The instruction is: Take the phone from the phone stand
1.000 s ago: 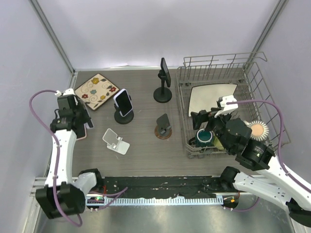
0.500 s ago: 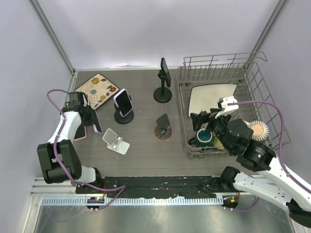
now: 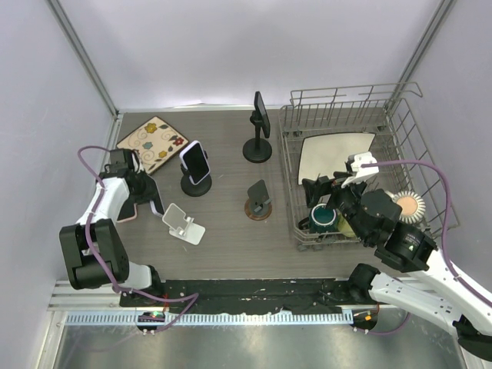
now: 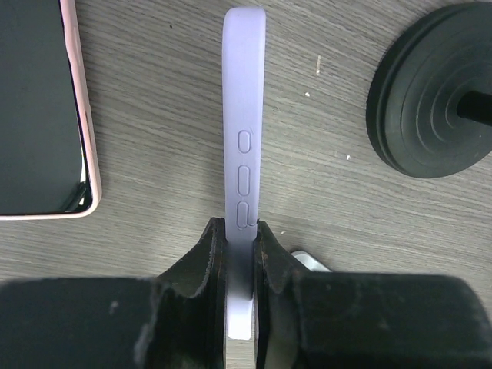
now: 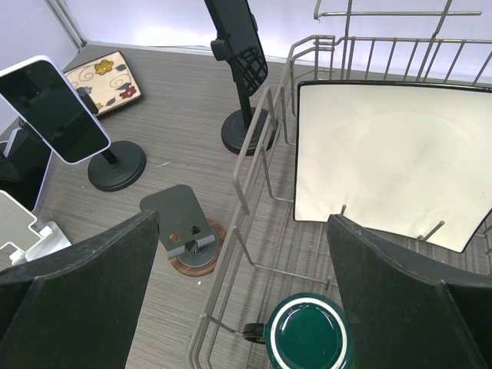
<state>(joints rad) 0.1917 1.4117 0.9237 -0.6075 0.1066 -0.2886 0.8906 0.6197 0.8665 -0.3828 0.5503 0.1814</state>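
Observation:
My left gripper [image 4: 238, 231] is shut on a lavender-cased phone [image 4: 244, 115], held edge-on just above the table. In the top view this gripper [image 3: 147, 201] is just left of an empty white phone stand [image 3: 183, 224]. A second phone with a pale case [image 3: 195, 163] leans on a black round-based stand [image 3: 195, 187], also in the right wrist view [image 5: 54, 108]. My right gripper [image 5: 254, 307] is open and empty, over the front left of the wire dish rack [image 3: 292, 184].
A pink-cased phone [image 4: 38, 108] lies flat on the table beside my left gripper. A tall black stand [image 3: 260, 127], a grey stand on a wooden base [image 3: 259, 201] and a flowered tile [image 3: 152, 143] are on the table. The rack holds a white plate [image 5: 384, 154] and a green mug [image 5: 307, 334].
My left arm has dropped low and moved right toward the white stand, still gripping the lavender phone. The right arm has not moved.

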